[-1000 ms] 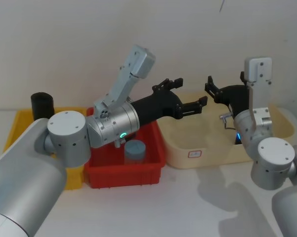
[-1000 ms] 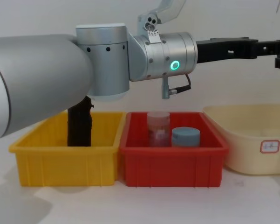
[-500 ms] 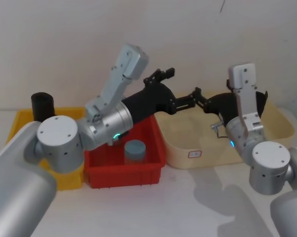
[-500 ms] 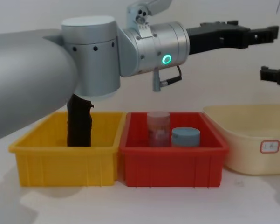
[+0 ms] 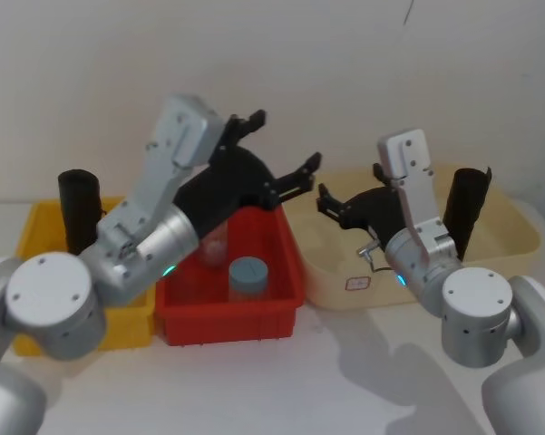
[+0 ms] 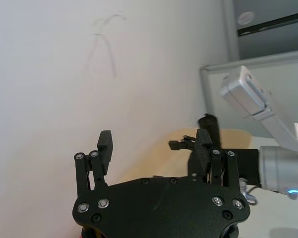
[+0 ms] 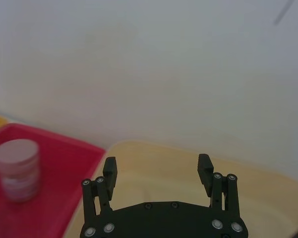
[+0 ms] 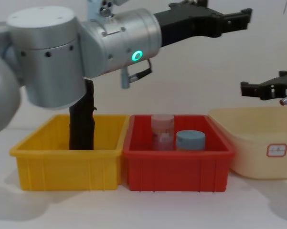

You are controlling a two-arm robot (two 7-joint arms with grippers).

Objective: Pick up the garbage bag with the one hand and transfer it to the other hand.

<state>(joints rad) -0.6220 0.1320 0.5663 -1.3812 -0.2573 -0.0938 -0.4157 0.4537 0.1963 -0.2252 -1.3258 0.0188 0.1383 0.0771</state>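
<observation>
Smooth matte-black garbage bag point(image 5: 467, 210) stands upright in the beige tub point(image 5: 328, 276); left gripper point(image 5: 284, 140) and right gripper point(image 5: 349, 179) both spread.

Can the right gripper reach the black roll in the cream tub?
Probably, after turning: the right gripper is open above the tub but points away from the roll, which stands free at its right end.

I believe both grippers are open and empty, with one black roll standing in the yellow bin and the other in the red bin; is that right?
Not quite: the head view shows the other roll, the garbage bag, standing in the beige tub, not the red bin. The left gripper and right gripper are open and empty, and a bumpy roll stands in the yellow bin.
</observation>
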